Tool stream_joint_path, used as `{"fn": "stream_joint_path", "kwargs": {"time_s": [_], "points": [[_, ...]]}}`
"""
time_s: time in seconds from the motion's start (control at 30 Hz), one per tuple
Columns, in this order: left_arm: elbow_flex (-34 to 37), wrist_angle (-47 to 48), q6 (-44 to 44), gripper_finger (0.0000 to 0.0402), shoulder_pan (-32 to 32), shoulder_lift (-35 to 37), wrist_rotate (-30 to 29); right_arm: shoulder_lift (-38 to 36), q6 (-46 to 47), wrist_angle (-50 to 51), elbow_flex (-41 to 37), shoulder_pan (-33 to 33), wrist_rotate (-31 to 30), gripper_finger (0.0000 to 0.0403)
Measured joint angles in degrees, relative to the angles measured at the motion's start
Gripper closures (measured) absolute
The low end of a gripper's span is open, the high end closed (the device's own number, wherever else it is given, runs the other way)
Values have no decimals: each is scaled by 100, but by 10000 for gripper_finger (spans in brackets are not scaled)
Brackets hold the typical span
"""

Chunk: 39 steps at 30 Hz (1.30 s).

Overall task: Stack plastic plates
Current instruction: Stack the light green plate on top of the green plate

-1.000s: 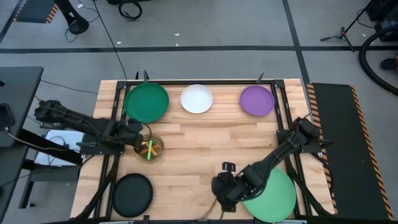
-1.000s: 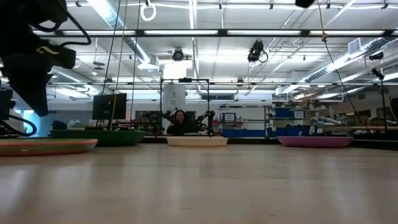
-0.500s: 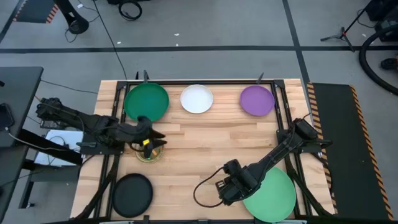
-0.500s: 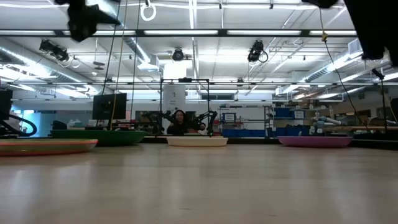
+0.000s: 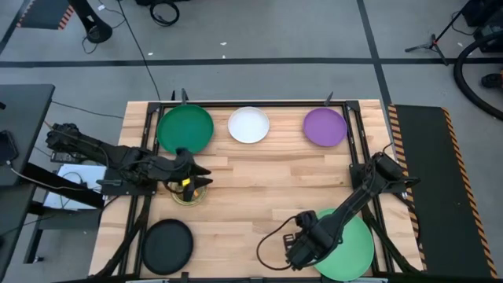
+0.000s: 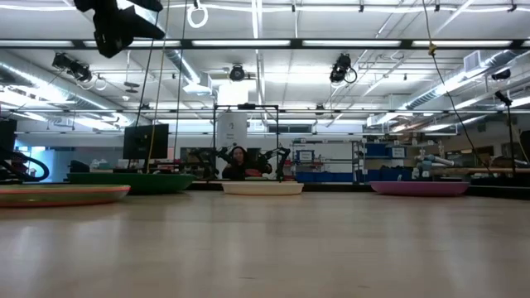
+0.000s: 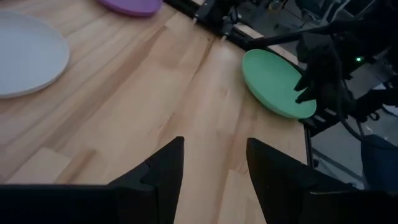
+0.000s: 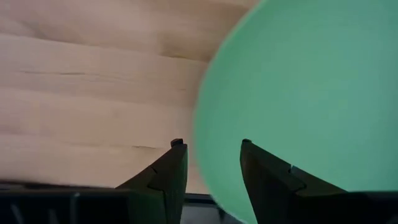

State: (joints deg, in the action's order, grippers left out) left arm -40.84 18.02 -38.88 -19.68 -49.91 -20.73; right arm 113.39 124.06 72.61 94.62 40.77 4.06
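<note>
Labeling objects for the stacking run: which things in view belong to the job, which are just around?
Job:
dark green plate
white plate
purple plate
black plate
light green plate, right gripper open above its edge
small translucent plates, left gripper open above them

Just around:
cables on the floor
person in the background

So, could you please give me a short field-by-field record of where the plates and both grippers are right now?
far edge of table: dark green plate, white plate, purple plate, each apart from the others
near left corner: black plate
near right: light green plate
small plates: translucent stack at the left edge, under the left arm
left gripper: open, empty, raised over the small stack
right gripper: open, above the light green plate's left rim, rim below the fingers, not closed on it
stacking: large and medium plates all still single
</note>
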Motion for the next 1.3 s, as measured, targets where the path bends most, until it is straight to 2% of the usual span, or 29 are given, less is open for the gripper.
{"fn": "stream_joint_path", "kwargs": {"time_s": [0.23, 0.37, 0.5, 0.57, 0.63, 0.73, 0.83, 1.13, 1.3], "points": [[0, -378, -128, 221, 177, 0, -155, 1, -103, -96, -128, -90, 320, 245], [0, 61, -197, 220, 765, 4, -279, -11, -114, -120, -52, -294, -51, 245], [0, 895, -256, 209, 1615, -59, 618, -25, -99, -12, 84, -523, -540, 245], [2, 1364, -224, 195, 1878, -131, 1102, -25, 4, -32, 84, -647, -544, 245], [2, 1646, -33, 177, 1952, -110, 1357, -25, 23, -16, 86, -747, -282, 244], [2, 1928, 395, 154, 1881, -109, 1419, -21, 206, -18, 86, -808, 139, 241], [0, 1943, 606, 142, 1696, -95, 1416, -18, 513, -77, 45, -759, 303, 241], [0, 1952, 996, 140, 693, -94, 1537, -5, 801, -145, -278, -603, 595, 242], [0, 1947, 1004, 140, 61, -76, 1569, -5, 795, -733, -843, -602, 945, 242]]}}
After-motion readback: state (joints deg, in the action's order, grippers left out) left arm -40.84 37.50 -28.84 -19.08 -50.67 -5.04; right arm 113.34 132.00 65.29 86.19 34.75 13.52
